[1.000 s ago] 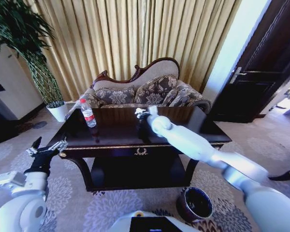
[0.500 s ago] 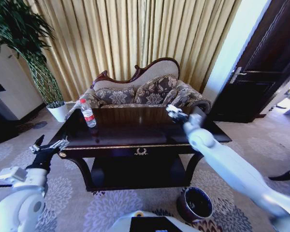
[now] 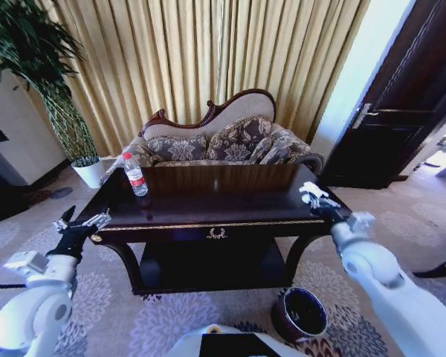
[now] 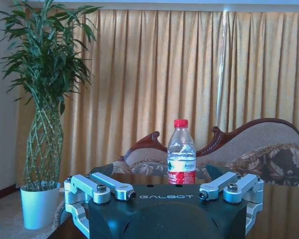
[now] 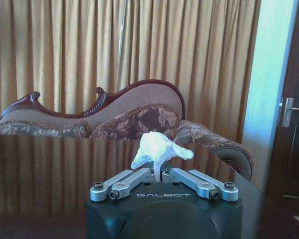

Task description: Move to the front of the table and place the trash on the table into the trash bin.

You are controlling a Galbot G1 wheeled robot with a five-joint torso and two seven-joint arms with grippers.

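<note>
The near-black table [image 3: 208, 210] with gold trim stands in front of me. A clear water bottle [image 3: 136, 175] with a red cap stands upright at its far left corner, and it is also ahead of the left gripper [image 4: 165, 195] as the bottle [image 4: 181, 154]. My left gripper [image 3: 82, 222] hovers open off the table's left end. My right gripper [image 3: 312, 195] is over the table's right end, shut on a crumpled white paper scrap [image 5: 159, 149] that sticks out beyond the fingertips [image 5: 159, 173]. The maroon trash bin [image 3: 301, 314] sits on the carpet by the front right leg.
A carved sofa [image 3: 223, 141] stands behind the table against gold curtains. A tall plant in a white pot [image 3: 89, 169] is at the back left. A dark door [image 3: 401, 111] is at the right. Patterned carpet lies around the table.
My right arm has swung from the middle of the table to its right end, carrying the white paper scrap. The left gripper has barely shifted.
</note>
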